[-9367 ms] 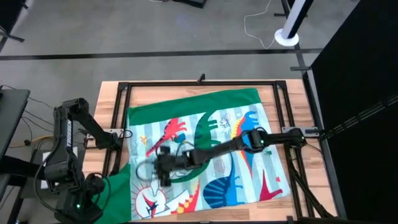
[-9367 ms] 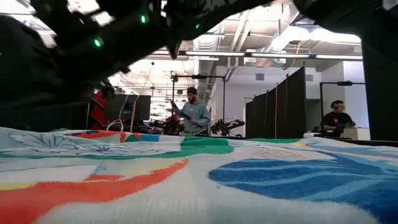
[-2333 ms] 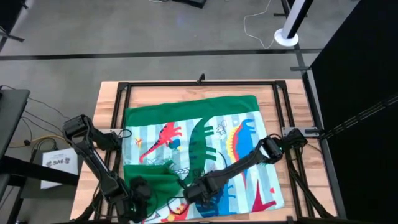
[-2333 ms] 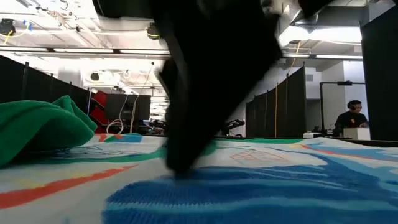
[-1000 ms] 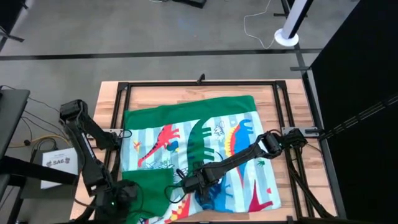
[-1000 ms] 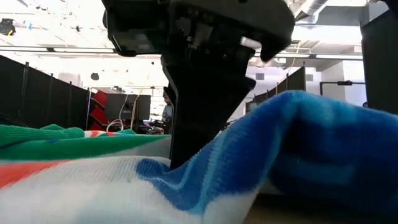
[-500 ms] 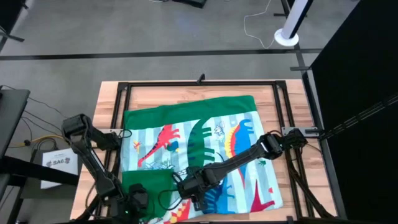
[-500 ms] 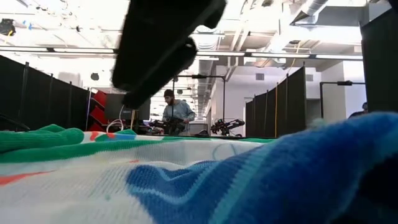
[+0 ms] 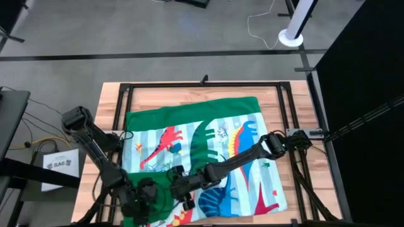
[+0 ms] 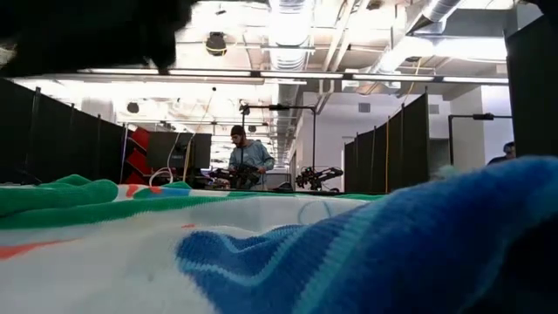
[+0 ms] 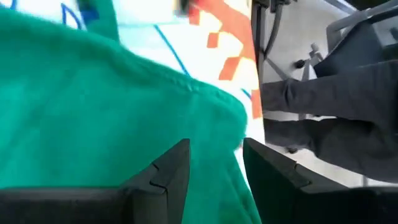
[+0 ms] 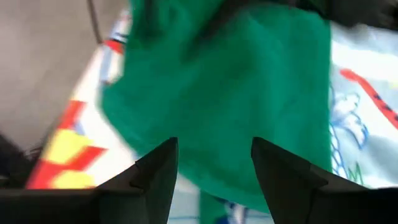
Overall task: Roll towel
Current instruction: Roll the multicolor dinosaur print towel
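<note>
The towel lies spread over most of the wooden table, green border toward 12 o'clock, its dinosaur print facing up. Its corner near 7 o'clock is folded back over the print as a green flap.

The left arm reaches from its base at 9 o'clock down toward 7 o'clock, bent at the elbow, and its left gripper sits on that green flap. In the left wrist view the jaws stand slightly apart with green cloth lying between and beneath them; whether they pinch it cannot be told.

The right arm stretches from 3 o'clock across the towel toward 6 o'clock, nearly flat, ending at the right gripper just beside the flap's edge. In its wrist view the jaws are spread wide above the green fold, not closed on anything.

A black metal frame runs around the table top. In the low view a raised blue fold of towel fills the foreground, and a person stands far off in the room behind.
</note>
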Action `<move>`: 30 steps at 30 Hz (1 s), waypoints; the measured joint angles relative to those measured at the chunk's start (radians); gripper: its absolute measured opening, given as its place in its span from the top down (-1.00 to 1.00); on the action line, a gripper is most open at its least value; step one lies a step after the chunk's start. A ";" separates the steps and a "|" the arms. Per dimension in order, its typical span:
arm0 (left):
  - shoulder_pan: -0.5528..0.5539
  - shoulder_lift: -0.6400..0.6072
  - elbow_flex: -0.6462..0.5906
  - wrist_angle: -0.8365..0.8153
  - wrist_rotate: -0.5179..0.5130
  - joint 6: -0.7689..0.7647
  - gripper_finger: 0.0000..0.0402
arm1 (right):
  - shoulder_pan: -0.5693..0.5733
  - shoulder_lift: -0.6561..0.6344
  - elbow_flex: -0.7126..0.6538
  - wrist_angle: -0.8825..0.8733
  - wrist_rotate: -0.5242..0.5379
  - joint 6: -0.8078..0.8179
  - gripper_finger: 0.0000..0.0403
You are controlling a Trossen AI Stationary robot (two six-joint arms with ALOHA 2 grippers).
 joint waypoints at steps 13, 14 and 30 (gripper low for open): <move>-0.152 0.045 0.000 0.192 -0.004 -0.263 0.33 | -0.088 0.000 -0.200 0.212 -0.003 0.045 0.05; -0.152 0.056 0.000 0.203 -0.001 -0.267 0.33 | -0.093 0.000 -0.207 0.211 -0.003 0.048 0.05; -0.181 0.216 0.000 0.302 0.047 -0.373 0.33 | -0.175 -0.039 -0.256 0.066 -0.006 -0.005 0.05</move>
